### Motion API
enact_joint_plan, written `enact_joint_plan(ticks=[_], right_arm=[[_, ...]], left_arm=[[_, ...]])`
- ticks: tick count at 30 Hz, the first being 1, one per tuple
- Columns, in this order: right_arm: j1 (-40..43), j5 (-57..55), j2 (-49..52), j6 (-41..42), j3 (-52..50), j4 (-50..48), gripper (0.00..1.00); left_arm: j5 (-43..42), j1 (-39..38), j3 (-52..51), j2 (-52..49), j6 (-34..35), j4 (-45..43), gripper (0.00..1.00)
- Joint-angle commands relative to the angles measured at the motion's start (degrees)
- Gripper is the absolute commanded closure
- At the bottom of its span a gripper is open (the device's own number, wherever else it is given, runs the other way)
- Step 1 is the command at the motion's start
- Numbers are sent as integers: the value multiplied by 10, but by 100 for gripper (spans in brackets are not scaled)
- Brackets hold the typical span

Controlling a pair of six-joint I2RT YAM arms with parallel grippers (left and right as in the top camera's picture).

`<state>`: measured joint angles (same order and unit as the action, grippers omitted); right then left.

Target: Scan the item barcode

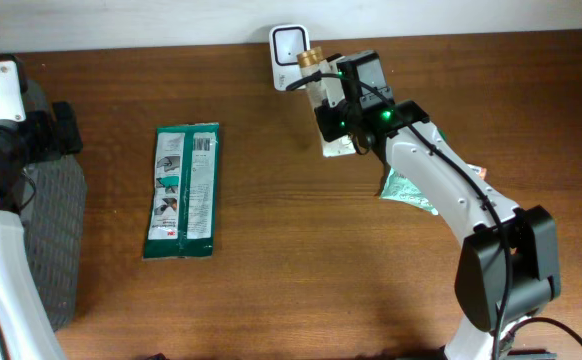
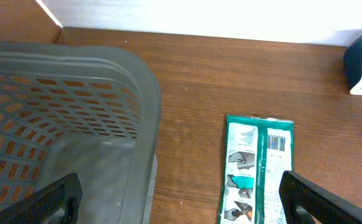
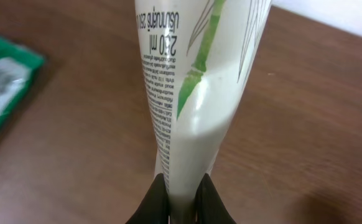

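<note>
Right tool [image 3: 180,200] is closed on the flat crimped end of a white tube [image 3: 193,93], and the left tool [image 2: 178,200] stands wide open with nothing in it. On the brown counter [image 1: 271,290] the largest thing is the grey basket [image 2: 137,87] at the left side, close to the left tool; the part of it that shows holds nothing. Next is the green packet [image 1: 183,190], lying flat between the basket and the right arm, its long axis going away from the robot. A silvery green pouch [image 1: 407,190] shows partly under the right arm. The tube is held near the far edge, its long axis pointing from the tool toward the small white scanner [image 1: 289,44], with the gold cap [image 1: 311,57] just beside it. I judge that the right arm must turn the tube, since no barcode shows on the visible face.
</note>
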<state>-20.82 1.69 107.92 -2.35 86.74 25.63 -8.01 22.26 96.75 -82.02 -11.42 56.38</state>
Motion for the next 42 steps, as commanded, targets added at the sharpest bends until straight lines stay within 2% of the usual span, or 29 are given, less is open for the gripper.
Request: enact_joint_plan(ticks=[1,24,34,42], right_arm=[[-2,-65,-5,9,9,-17,96],[-1,-120,16,7,9,-23,96],[-1,-147,31,-5,9,-59,96],[-1,-160,33,-52,9,-106,96]], left_arm=[[-6,3,2,0,-9,-1,1],[-6,3,2,0,-9,-1,1],[-6,3,2,0,-9,-1,1],[-6,3,2,0,-9,-1,1]])
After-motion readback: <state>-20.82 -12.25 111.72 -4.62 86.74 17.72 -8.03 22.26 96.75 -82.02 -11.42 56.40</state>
